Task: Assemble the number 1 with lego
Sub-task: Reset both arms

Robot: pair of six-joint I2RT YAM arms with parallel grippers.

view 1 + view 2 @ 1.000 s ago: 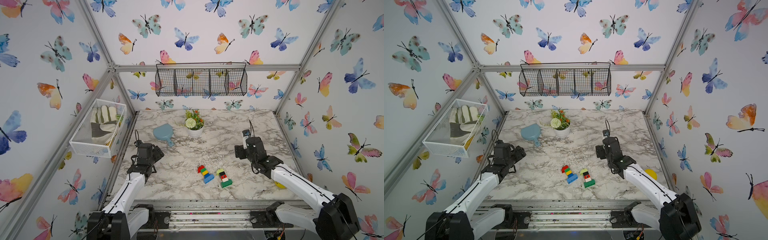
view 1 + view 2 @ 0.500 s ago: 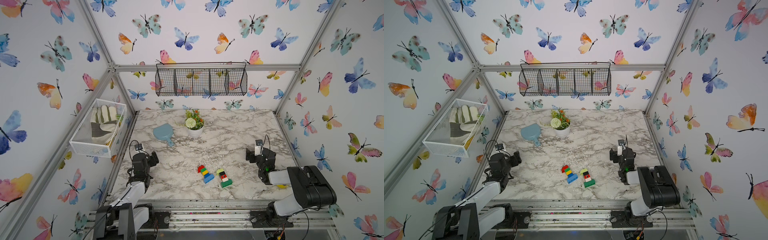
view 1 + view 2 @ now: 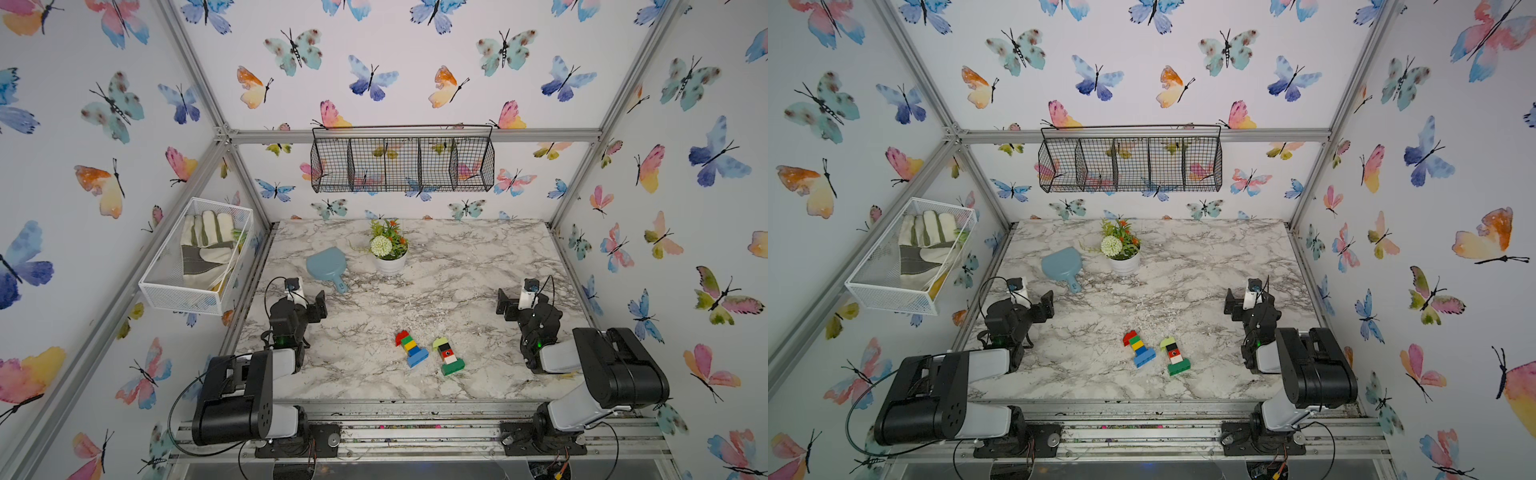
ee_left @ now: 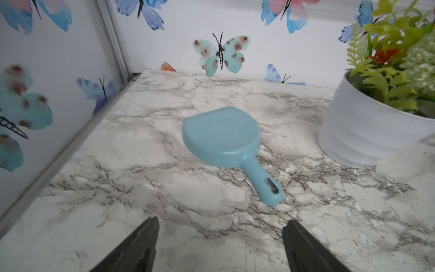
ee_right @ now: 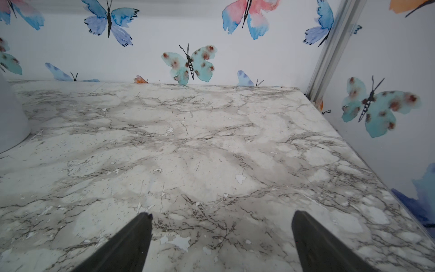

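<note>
While both arms sit tucked at the marble table's (image 3: 457, 266) sides, L gripper (image 4: 222, 221) & R gripper (image 5: 222, 213) gape empty, w/ red-to-blue lego stack (image 3: 411, 349) and lime-to-green lego stack (image 3: 448, 356) lying side by side betw. them, well apart from either.

The white walls (image 3: 415, 112) are covered with painted butterflies (image 3: 372, 79) (blue, pink, orange). A marble table (image 3: 478, 266) is set between them. A black wire basket (image 3: 402, 164) is hung on the back wall, and gloves (image 3: 205, 249) are kept in a white basket (image 3: 178, 297).
</note>
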